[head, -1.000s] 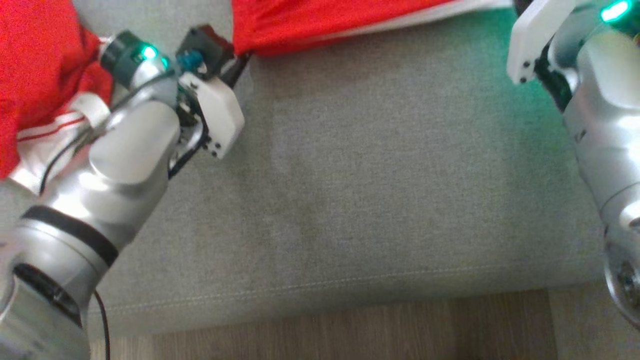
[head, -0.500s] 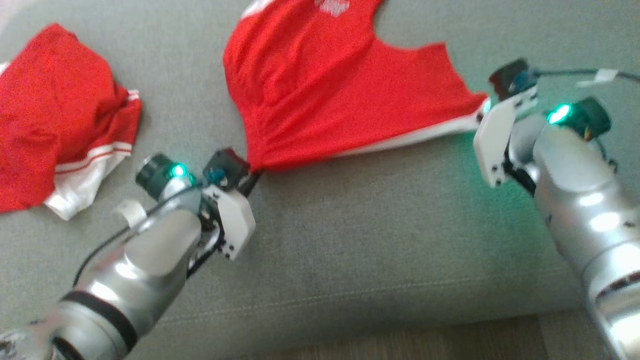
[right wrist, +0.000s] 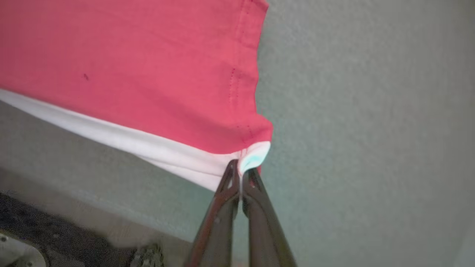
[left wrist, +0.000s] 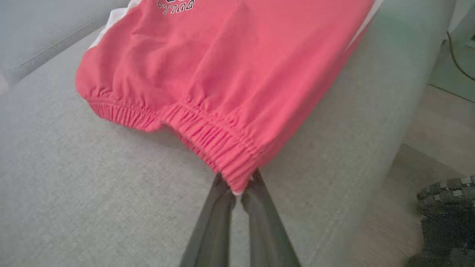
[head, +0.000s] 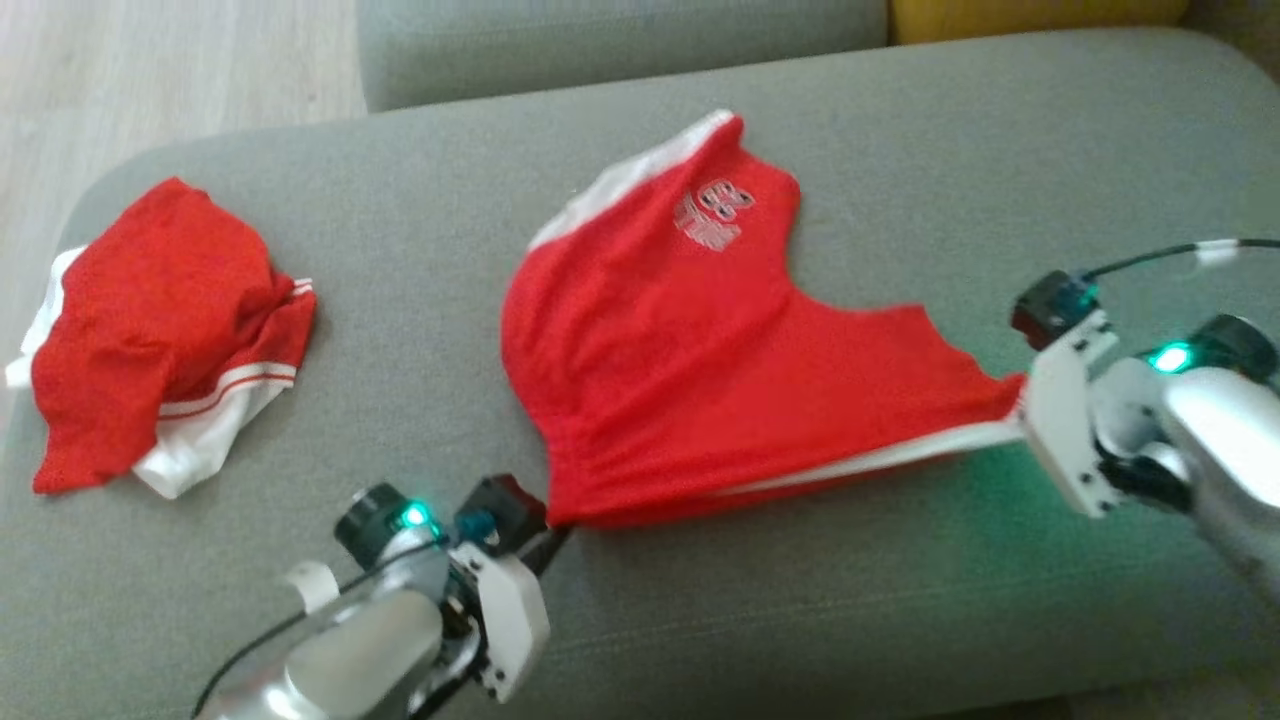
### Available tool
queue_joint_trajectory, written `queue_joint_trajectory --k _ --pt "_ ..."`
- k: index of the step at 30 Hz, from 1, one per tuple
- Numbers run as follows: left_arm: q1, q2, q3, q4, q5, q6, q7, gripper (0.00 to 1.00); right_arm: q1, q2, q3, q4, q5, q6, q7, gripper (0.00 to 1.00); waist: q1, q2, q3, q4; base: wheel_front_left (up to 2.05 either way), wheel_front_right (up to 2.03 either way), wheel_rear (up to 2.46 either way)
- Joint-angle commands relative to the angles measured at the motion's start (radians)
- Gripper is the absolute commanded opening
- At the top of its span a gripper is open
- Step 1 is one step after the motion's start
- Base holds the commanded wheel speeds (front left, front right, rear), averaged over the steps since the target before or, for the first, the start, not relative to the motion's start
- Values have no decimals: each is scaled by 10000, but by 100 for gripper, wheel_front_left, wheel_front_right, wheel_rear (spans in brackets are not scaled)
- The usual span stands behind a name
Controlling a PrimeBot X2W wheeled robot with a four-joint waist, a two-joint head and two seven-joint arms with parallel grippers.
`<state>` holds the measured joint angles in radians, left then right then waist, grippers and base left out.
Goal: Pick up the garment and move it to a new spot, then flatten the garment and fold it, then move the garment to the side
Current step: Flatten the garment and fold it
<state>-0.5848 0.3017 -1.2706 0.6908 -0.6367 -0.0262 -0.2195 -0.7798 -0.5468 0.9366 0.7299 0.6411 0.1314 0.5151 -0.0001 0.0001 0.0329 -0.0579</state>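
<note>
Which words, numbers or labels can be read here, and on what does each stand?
Print on the spread red garment: pale figures over a line of letters, too blurred to read in the head view.
The same print in the left wrist view: dark letters cut off by the top edge, not readable.
No other text is legible.

The red cloth garment with white side stripes has a small white and dark print on it. In the head view the print sits near the garment's 12 o'clock end. It looks like two round numbers, maybe "88", with a short word under them, but it is too blurry to be sure. In the left wrist view, a row of dark-edged letters shows at 11 o'clock, cut off by the top edge. The letters are upside down and may be "BULL".
</note>
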Motion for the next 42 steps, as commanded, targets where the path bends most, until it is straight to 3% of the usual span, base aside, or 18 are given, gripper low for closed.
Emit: queue_joint_trajectory --k 1,10,18,30,42 --pt "-110 490 248 -440 -56 119 139 0 147 -960 155 -862 486 -7 568 0 1 -1 -197 -8 0 0 0" --pt "1011 954 127 -2242 -417 247 958 0 1098 -2967 -10 -3202 1504 -7 2494 0 1 -1 -558 8 0 0 0" --pt "1530 1483 99 -3867 -743 436 1686 0 2101 -3817 -824 -4874 1723 -7 3923 0 1 -1 -591 86 0 0 0" --pt "601 1770 1056 -4932 -1234 818 1917 0 1483 -2784 -2421 -5647 603 -7 3758 0 1 -1 86 737 0 0 0" --pt "-826 1054 1790 -4281 -1612 498 1811 0 -974 -1411 -2758 -3774 -393 -7 2810 0 1 -1 1678 1794 0 0 0"
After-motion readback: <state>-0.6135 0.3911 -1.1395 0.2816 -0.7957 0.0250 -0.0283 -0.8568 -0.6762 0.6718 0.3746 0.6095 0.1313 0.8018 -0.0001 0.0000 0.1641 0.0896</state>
